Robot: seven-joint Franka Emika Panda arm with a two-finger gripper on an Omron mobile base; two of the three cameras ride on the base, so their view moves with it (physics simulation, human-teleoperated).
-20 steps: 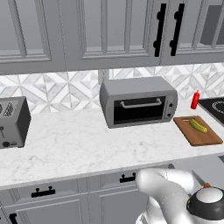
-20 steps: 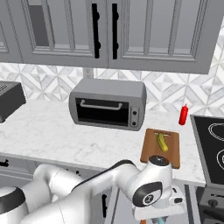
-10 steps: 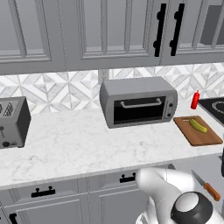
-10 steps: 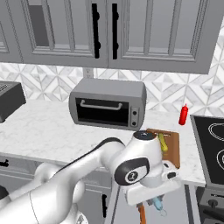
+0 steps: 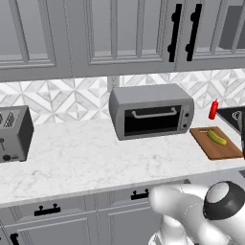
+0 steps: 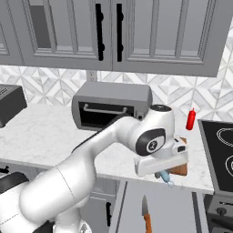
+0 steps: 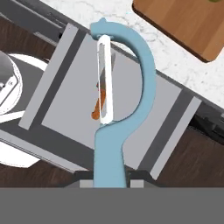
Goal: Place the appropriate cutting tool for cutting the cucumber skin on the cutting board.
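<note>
Gripping a light-blue peeler [image 7: 124,109] by its handle, the gripper [image 6: 164,173] hangs over an open drawer [image 7: 109,113] just below the counter [image 5: 86,158] edge, its fingers closed on the tool. A knife [image 6: 145,214] with an orange handle lies in the drawer beneath. The board [image 5: 216,143] sits on the counter right of the toaster oven [image 5: 152,111], with the cucumber [image 5: 216,137] lying on it. A red bottle [image 5: 213,109] stands behind.
</note>
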